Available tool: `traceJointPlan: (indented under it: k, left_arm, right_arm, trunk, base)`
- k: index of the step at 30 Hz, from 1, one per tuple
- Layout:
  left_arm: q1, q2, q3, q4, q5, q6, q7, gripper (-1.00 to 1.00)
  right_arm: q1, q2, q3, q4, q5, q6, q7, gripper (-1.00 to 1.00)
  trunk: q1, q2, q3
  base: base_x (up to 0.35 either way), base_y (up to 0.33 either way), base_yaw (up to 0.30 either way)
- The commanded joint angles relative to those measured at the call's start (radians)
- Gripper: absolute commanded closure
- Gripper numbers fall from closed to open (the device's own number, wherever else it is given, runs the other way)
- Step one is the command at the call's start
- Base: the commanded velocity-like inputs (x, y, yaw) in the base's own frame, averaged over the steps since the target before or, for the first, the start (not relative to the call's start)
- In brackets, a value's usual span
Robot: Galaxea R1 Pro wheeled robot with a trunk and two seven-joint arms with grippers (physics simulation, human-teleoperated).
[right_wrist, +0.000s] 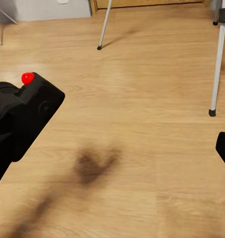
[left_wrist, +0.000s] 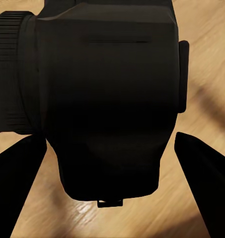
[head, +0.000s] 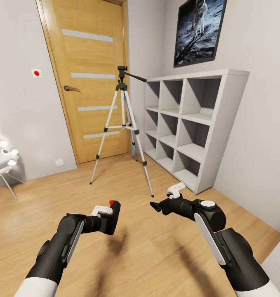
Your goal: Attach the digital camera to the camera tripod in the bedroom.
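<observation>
One digital camera, lens sideways.

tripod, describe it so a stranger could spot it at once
Find the oak door on the far wall; the tripod stands in front of it, beside the white shelves. It alone has three thin silver legs, under a black head with a long handle.

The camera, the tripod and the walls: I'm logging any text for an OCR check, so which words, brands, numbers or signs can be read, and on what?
None can be read.
Digital camera, held in the left end effector: plain black, no brand visible.
Camera tripod: no lettering.
White wall plate left of the door: a red dot, no text.
Astronaut picture: no caption.
</observation>
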Motion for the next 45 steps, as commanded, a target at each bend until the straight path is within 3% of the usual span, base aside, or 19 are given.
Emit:
traceJointPlan:
  k: [1,45]
  left_arm:
    - [-0.001,0.000,0.001,-0.001,-0.010,0.003,-0.009,1.00]
    - [-0.002,-0.001,-0.001,0.022,-0.013,0.000,0.003,1.00]
  right_arm:
    - [-0.001,0.000,0.001,-0.001,-0.003,0.005,-0.001,-1.00]
    - [-0.001,0.001,0.002,-0.001,-0.003,0.005,-0.001,-1.00]
  trunk:
    - [-0.004,0.007,0.002]
    - [-0.173,0.315,0.123]
  base:
    - [0.000,0.000,0.000]
    - [0.000,0.000,0.000]
